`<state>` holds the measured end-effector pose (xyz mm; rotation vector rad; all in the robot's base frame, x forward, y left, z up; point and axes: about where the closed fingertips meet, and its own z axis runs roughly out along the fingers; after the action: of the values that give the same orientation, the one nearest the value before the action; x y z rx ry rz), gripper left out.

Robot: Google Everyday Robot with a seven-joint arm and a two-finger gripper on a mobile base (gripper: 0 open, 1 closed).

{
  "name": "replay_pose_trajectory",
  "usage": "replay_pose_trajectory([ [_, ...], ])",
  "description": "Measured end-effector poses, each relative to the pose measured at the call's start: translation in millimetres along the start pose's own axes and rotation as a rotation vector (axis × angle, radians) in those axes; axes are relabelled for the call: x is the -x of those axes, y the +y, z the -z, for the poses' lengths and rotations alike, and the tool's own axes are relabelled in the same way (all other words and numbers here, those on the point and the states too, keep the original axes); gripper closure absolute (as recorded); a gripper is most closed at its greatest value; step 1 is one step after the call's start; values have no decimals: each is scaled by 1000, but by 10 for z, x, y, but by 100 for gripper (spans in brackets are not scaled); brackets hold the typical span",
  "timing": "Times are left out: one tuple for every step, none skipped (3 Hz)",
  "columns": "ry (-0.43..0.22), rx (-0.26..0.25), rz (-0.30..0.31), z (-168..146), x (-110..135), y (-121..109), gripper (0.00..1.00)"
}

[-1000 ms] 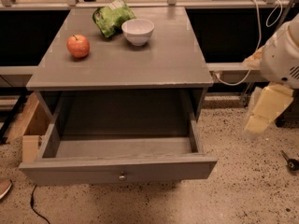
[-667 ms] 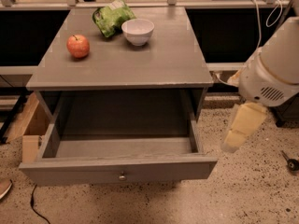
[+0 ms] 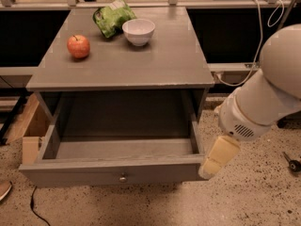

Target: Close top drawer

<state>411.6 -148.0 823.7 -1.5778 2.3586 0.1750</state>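
The top drawer (image 3: 113, 172) is a wide grey drawer pulled far out of the grey cabinet (image 3: 122, 69). Its inside looks empty. A small round metal knob (image 3: 123, 178) sits at the centre of its flat front. My gripper (image 3: 212, 164) hangs at the drawer's front right corner, its cream fingers pointing down and left, close to or touching the front panel's right end. The white arm (image 3: 263, 98) reaches in from the right.
On the cabinet top lie a red apple (image 3: 78, 46), a green chip bag (image 3: 113, 15) and a white bowl (image 3: 138, 31). A wooden box (image 3: 26, 126) stands left of the cabinet. A cable (image 3: 35, 206) lies on the speckled floor at lower left.
The arm has swung down and left from the right side, bringing the gripper to the drawer's front right corner. The drawer has not moved.
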Motion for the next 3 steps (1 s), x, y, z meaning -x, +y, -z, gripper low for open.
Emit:
replay_pose_trajectory([
  [-9,-10,-3,-28,10,-11,0],
  [-15,-16,-63,-134,-95,51,19],
  [-69,5,-128,-410,-314,164,42],
])
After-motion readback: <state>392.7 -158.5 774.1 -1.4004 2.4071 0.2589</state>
